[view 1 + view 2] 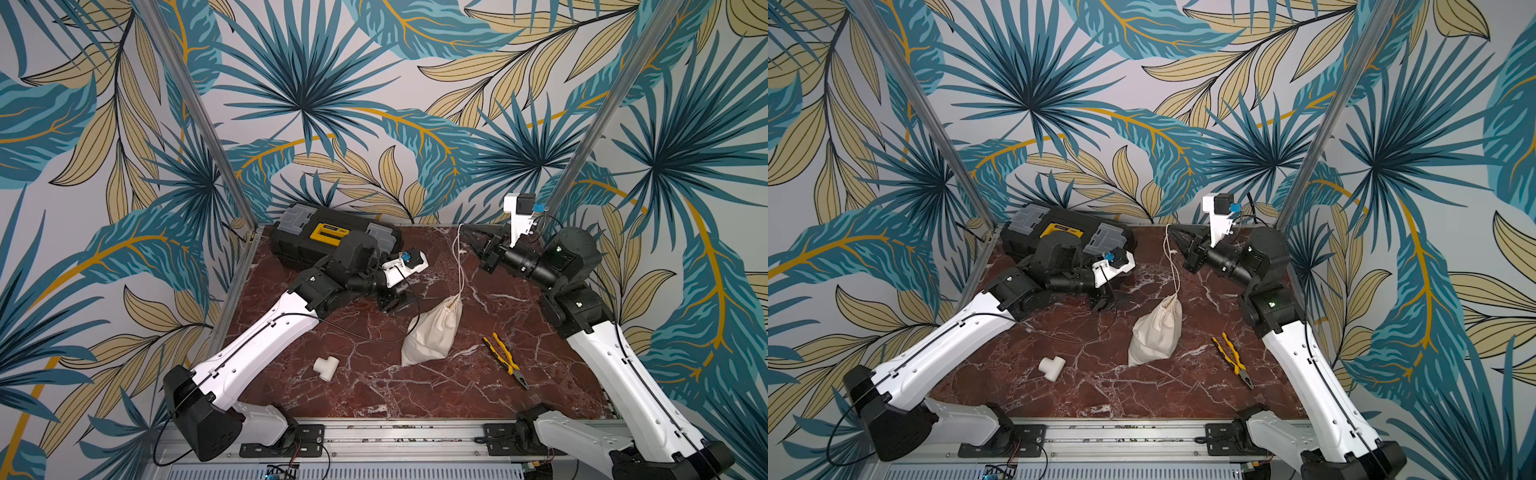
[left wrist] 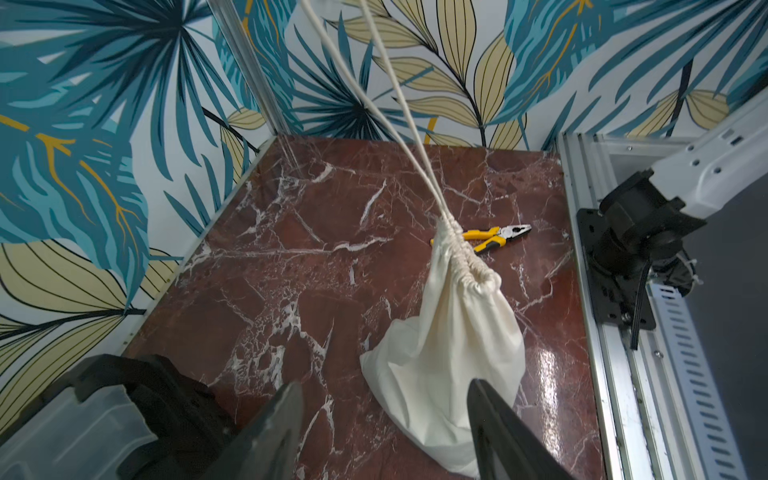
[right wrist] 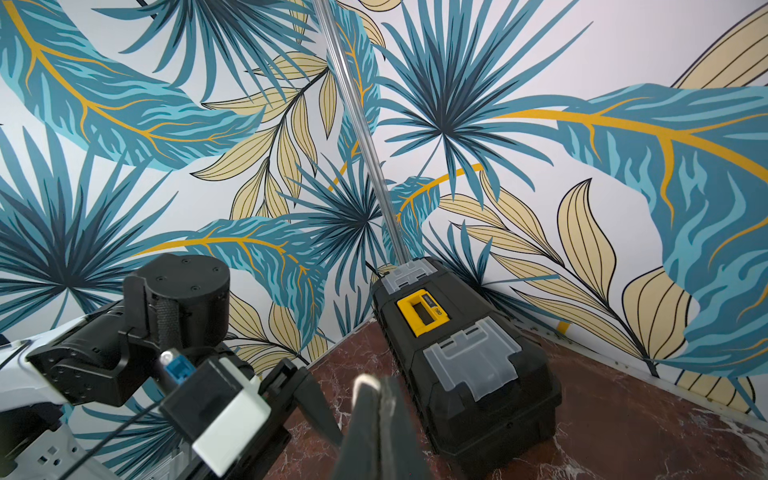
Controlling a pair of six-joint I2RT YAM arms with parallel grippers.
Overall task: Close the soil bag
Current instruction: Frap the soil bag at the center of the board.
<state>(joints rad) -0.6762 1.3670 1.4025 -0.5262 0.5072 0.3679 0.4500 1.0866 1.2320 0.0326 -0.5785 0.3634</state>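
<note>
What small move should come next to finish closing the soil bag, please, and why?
Probably the left gripper should move to the bag's neck and close on it, while the right gripper keeps holding the cord. The mouth of the soil bag looks gathered tight, the cord runs taut from it to that shut gripper, and the left gripper is open, holding nothing.

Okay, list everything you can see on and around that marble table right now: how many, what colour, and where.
soil bag: one, cream-white cloth, lying mid-table, mouth gathered
drawstring cord: one, doubled, cream, running from the bag's mouth to the right gripper
toolbox: one, black with yellow handle and clear-grey latches, back of the table on the left arm's side
pliers: one pair, yellow-and-black handles, flat on the table beside the bag, toward the right arm
pipe tee: one, white, front of the table near the left arm
table: one, dark red marble with white veins
left gripper: one, black, open, beside the bag, holding nothing
right gripper: one, black, shut on the drawstring cord near the back edge
</note>
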